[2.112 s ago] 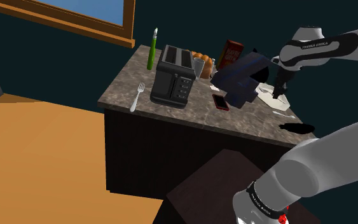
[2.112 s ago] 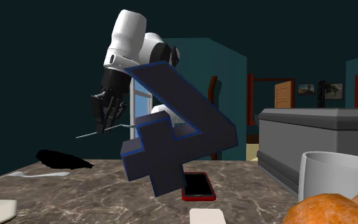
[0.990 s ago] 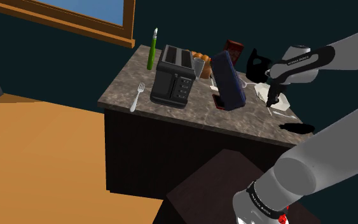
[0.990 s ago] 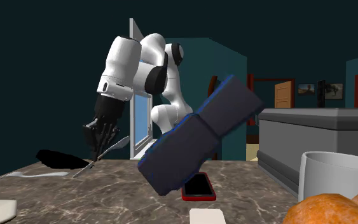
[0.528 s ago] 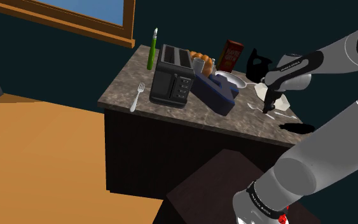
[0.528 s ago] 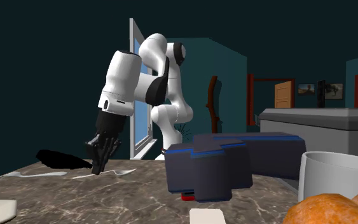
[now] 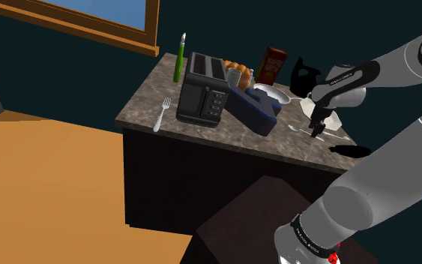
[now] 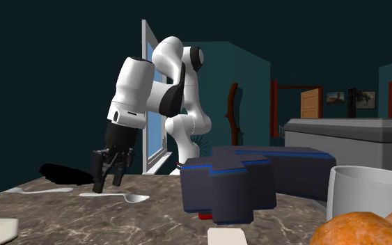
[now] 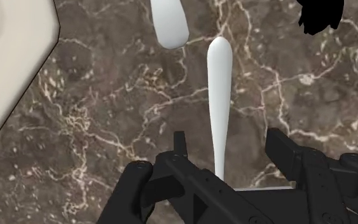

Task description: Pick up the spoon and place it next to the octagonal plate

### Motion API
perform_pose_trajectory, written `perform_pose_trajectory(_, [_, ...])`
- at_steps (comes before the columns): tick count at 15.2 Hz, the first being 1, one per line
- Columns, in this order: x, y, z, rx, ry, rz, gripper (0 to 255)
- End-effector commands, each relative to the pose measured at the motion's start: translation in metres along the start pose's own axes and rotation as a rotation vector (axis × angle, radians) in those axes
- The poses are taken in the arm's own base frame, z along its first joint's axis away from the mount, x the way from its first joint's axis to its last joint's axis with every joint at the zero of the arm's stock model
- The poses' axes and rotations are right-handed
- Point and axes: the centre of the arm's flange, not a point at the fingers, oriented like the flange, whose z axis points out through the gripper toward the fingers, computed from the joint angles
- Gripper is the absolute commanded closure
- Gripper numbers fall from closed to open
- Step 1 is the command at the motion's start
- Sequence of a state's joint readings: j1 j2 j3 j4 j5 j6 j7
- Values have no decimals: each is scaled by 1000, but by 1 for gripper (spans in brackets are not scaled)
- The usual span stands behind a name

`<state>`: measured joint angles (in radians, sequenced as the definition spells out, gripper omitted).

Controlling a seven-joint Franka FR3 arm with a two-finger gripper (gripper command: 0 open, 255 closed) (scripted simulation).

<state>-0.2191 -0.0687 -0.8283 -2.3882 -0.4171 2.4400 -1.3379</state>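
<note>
Wrist view: the gripper (image 9: 227,145) hangs low over the marble counter (image 9: 107,114), looking straight down on it.
Jaws: spread wide and holding nothing. The spoon's stem runs between the two fingers (image 9: 284,151) with a gap on either side.
Spoon: a plain white spoon (image 9: 219,102) lies flat on the counter near the plate, with a strip of bare marble between the two. It lies roughly parallel to the plate's nearest straight edge.
Plate: a pale cream plate (image 9: 6,63) with straight, angled edges sits on the counter. The part in view has nothing on it.
Beyond the spoon: a white oval (image 9: 168,22) lies past the spoon's rounded end and a little nearer the plate, apart from both. What it is cannot be told.
Black patch: a black patch (image 9: 320,14) lies on the far side of the spoon from the plate.
Second exterior view: the spoon rests on the counter with the fingertips close over it.
Done, as judged: the spoon is down beside the plate and free of the hand, so the placing looks complete.
Left, as judged: only to lift the hand straight up and clear without nudging the spoon away from the plate.
</note>
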Motion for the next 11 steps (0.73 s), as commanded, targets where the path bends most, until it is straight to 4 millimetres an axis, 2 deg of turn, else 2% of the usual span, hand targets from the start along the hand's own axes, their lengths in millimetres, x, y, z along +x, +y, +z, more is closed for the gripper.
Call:
perform_pose_trajectory(1, [0,0,0,0,0,0,0])
perform_pose_trajectory(4, [0,0,0,0,0,0,0])
perform_pose_trajectory(8, [0,0,-50,0,0,0,0])
perform_pose_trajectory(11, [0,0,-50,0,0,0,0])
